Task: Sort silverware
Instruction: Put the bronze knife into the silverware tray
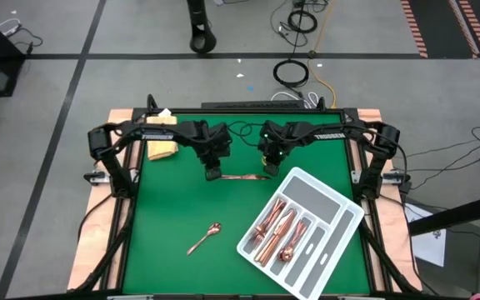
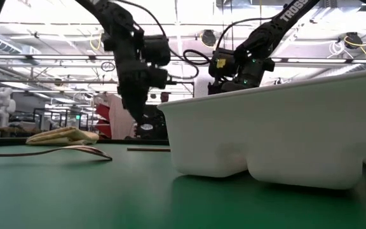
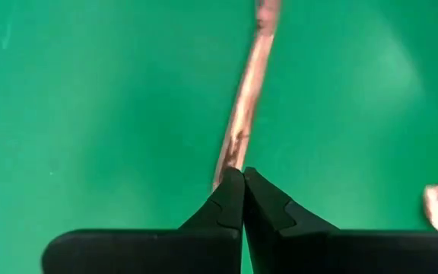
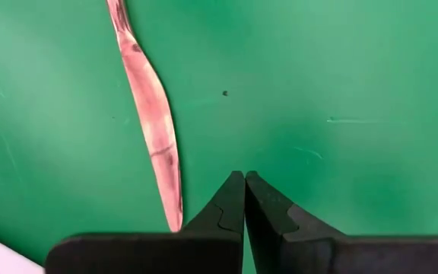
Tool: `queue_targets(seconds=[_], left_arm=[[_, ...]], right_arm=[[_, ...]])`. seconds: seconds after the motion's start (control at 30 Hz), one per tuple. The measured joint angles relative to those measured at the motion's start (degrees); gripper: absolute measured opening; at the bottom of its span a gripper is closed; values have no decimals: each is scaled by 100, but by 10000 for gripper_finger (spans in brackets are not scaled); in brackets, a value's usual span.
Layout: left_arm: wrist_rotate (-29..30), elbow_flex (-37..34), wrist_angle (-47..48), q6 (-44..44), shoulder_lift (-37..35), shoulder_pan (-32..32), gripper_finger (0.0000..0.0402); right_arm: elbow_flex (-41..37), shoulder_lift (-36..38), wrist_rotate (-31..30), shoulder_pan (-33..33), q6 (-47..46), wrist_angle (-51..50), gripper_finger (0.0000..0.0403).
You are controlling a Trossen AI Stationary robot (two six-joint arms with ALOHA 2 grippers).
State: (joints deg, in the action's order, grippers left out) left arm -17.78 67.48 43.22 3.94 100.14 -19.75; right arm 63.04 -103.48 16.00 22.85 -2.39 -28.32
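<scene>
- While both hands sit closed, a copper knife (image 1: 242, 177) lies flat on the green worktop (image 1: 173, 217) at upper centre of the high view, between the two hands and just left of the tray's top corner.
- Left wrist view: knife's narrow end runs right up to the left hand (image 3: 243, 176); the fingertips are pressed together at that end; can't tell if they actually pinch it.
- Right wrist view: knife blade (image 4: 149, 114) lies on the mat just beside the right hand (image 4: 244, 180); fingers are together, nothing between them, not touching the blade.
- High view: left hand (image 1: 212, 173) at the knife's left end, right hand (image 1: 271, 169) at its right end.
- A copper spoon (image 1: 206, 238) lies alone lower left of centre on the worktop, bowl toward upper right, well apart from the knife.
- Remaining silverware (image 1: 278, 232) is in the white divided tray (image 1: 333, 200), sitting diagonal at lower right; pieces fill the left-hand long slots, types too small to tell.
- Low view: tray wall (image 2: 284, 133) fills the right half, the spoon (image 2: 56, 150) shows at left.
- Yellow cloth (image 1: 162, 143) is folded at the worktop's upper left corner.
</scene>
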Motion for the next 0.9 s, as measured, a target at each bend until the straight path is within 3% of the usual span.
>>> queue_targets(seconds=[0.27, 0.9], left_arm=[[4, -607, -137, -68, 70, 114, 3], [95, -893, -993, -302, 103, 109, 1]], right_arm=[[3, 4, 2, 2, -39, 28, 0], [7, 11, 15, 2, -146, 49, 0]])
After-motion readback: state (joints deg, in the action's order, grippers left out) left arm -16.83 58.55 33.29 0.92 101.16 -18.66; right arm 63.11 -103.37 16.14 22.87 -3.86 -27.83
